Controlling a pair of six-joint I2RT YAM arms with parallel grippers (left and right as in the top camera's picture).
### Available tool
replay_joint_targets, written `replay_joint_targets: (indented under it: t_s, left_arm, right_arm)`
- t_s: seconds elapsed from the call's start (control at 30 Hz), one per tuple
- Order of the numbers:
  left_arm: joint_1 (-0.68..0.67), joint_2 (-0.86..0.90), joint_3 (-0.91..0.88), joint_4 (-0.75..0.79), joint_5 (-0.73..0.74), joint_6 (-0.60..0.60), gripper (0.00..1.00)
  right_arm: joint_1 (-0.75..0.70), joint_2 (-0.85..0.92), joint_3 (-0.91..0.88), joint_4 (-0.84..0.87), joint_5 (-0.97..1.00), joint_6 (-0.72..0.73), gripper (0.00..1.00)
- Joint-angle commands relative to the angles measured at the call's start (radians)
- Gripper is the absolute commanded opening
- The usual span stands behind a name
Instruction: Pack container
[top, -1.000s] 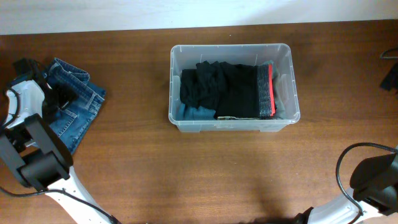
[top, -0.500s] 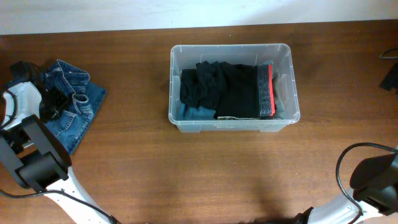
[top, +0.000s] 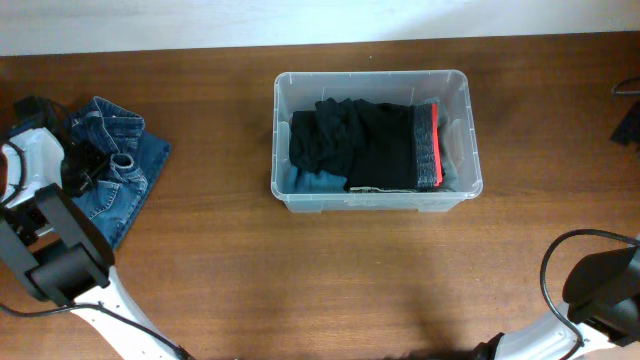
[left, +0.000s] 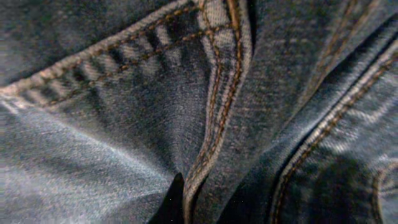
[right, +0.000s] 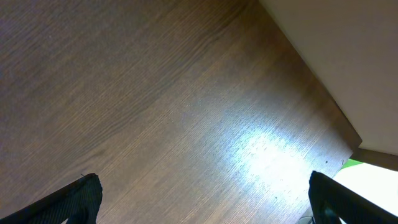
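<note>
Mid-table, toward the far edge, the container (top: 277, 150) sits square to the wooden table (top: 300, 280). It is a clear plastic bin with rounded corners and a rolled rim.

Contents: black folded garments (top: 355, 140) cover most of the floor. A grey waistband with a red stripe (top: 430, 145) runs along the right side of the stack. A pale blue garment (top: 312, 182) shows underneath at the near-left corner.

Well apart to the left of the bin, a pair of blue jeans (top: 125, 195) lies crumpled on the wood. On the jeans, near their left edge, the left gripper (top: 88, 163) is down, with a fold of denim bunched just beside it. Its wrist view is filled with denim, and an orange-stitched seam (left: 214, 93) runs top to bottom. The fingers are not clearly seen, but the jaws are nearly shut, pinched on cloth.

At the near-right corner, the right arm (top: 600, 285) is well apart from the bin. In its wrist view the right gripper (right: 205, 202) is spread wide, with black fingertips (right: 78, 199) at the bottom corners and only bare wood between them. A pale wall (right: 348, 56) lies beyond the table edge.
</note>
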Motion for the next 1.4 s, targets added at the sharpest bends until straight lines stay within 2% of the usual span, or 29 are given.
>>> replay_joint_targets:
  t_s: [0.0,0.97,1.0,1.03,1.07,1.1,1.13,1.37]
  left_arm:
    - [-0.013,-0.010,0.031,-0.030,0.052,0.001,0.00]
    - [-0.013,-0.138,0.053,-0.041,0.077,0.002,0.00]
    - [-0.013,-0.138,0.053,-0.042,0.077,0.002,0.06]
    - [-0.013,-0.138,0.053,-0.042,0.077,0.002,0.27]
    - [-0.013,-0.138,0.053,-0.042,0.077,0.002,0.69]
    - [-0.013,-0.138,0.053,-0.042,0.077,0.002,0.92]
    - [-0.013,-0.138,0.053,-0.042,0.077,0.002,0.99]
    - [-0.013,-0.138,0.053,-0.049,0.099,0.002,0.99]
  right_arm:
    - [0.001,0.000,0.004,0.001,0.013,0.008,0.98]
    - [0.001,0.000,0.004,0.001,0.013,0.008,0.98]
    - [0.001,0.000,0.004,0.001,0.013,0.008,0.98]
    - [0.001,0.000,0.004,0.001,0.013,0.008,0.98]
    - [0.001,0.000,0.004,0.001,0.013,0.008,0.98]
    - [0.001,0.000,0.004,0.001,0.013,0.008,0.98]
    - [0.001,0.000,0.004,0.001,0.013,0.008,0.98]
    - [0.001,0.000,0.004,0.001,0.013,0.008,0.98]
